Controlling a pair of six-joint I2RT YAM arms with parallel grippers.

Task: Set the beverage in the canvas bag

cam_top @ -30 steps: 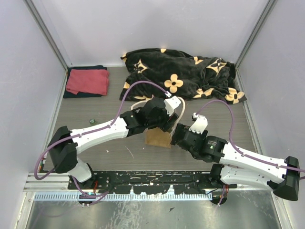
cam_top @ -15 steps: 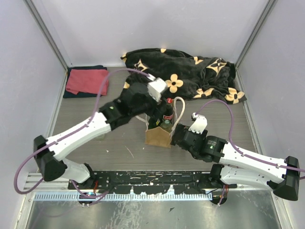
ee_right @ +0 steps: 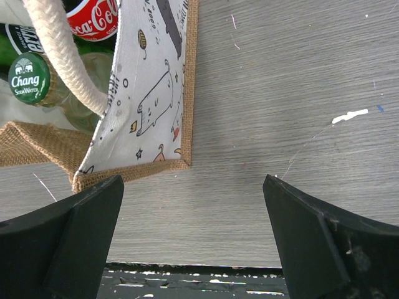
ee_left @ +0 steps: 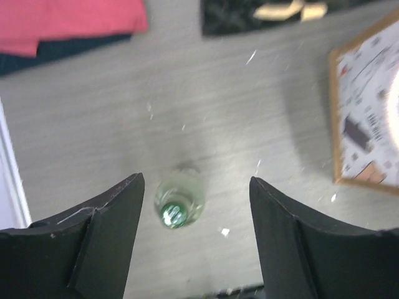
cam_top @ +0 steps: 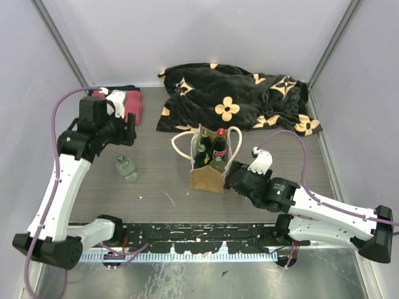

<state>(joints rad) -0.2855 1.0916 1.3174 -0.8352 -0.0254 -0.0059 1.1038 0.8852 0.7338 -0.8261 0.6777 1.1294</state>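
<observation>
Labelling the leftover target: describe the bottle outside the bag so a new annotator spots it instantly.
Find the canvas bag mid-table, then look toward the left arm's side, short of the red towel. A small clear bottle with a green top stands alone on the table there; the other bottles all sit inside the bag.

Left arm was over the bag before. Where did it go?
The left hand swung away from the bag, off to the left, and now hangs open above the little bottle. The bottles in the bag show now. The right hand, bag and blanket stayed put.
</observation>
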